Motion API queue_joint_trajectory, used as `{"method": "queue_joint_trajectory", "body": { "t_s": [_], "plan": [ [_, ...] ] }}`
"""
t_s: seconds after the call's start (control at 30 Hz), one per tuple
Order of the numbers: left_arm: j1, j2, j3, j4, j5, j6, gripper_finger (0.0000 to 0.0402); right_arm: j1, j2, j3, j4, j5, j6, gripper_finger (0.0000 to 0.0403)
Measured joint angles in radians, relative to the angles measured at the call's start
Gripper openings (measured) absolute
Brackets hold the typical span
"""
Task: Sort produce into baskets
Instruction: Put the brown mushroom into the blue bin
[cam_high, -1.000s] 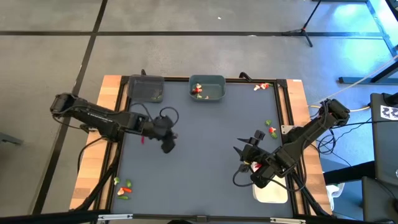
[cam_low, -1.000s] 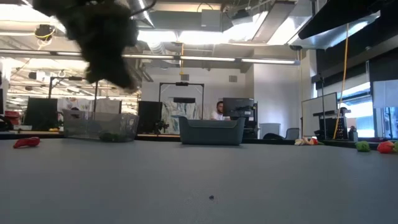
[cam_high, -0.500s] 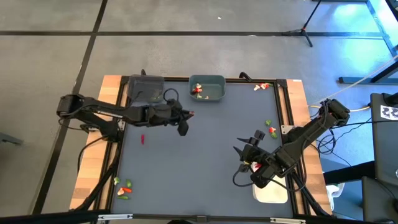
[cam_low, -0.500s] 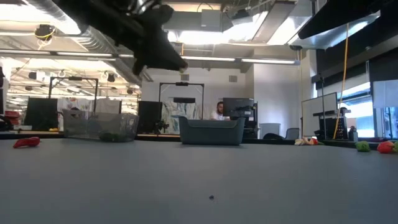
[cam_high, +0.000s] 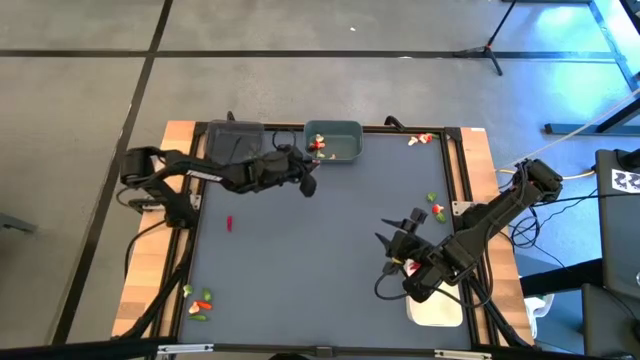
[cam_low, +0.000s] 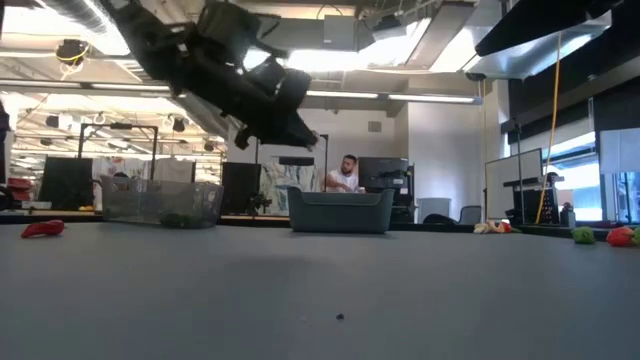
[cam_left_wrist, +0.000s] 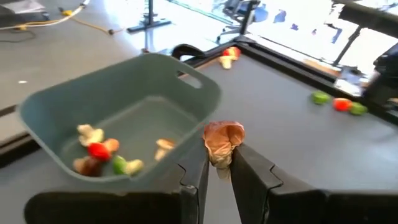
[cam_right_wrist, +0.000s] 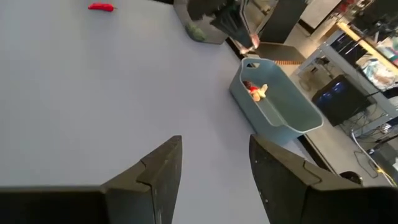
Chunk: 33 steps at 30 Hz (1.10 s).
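A pale tan food piece (cam_left_wrist: 222, 142) is pinched in the left hand (cam_left_wrist: 219, 167), held above the worktop (cam_high: 330, 250) just beside the grey-teal bin (cam_high: 335, 141) at the far edge. That bin holds several pieces, seemingly tan, red and green. The right hand (cam_right_wrist: 211, 171) waits near the right edge, fingers spread, grasping nothing.

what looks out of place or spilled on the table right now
Nothing is spilled or damaged. Unsorted produce lies loose: a red chili piece alone at the table's left, and small clusters at the near-left corner and far-right edge. The left claw holds a pale piece near the grey-teal bin.
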Motion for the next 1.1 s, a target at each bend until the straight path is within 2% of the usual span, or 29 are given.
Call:
{"method": "queue_joint_trajectory", "body": {
  "t_s": [0.23,0.5,0.8,0.93,1.1],
  "plan": [
    [0.080,0.107,0.123,-0.030,0.025,0.050,0.0056,0.000,0.000,0.000,-0.004,0.042,-0.023,0.0188],
    [0.176,0.244,0.333,-0.291,0.042,0.130,0.0056,0.000,0.000,0.000,-0.004,0.041,-0.023,0.0188],
    [0.260,0.303,0.360,-0.348,0.069,0.051,0.0058,0.000,0.000,0.000,-0.005,0.040,-0.023,0.0188],
    [0.268,0.297,0.360,-0.336,0.073,0.051,0.0081,0.000,0.000,0.000,-0.006,0.041,-0.023,0.0188],
    [0.268,0.296,0.361,-0.343,0.108,0.050,0.0139,0.000,0.000,0.000,-0.007,0.042,-0.023,0.0188]
  ]
}}
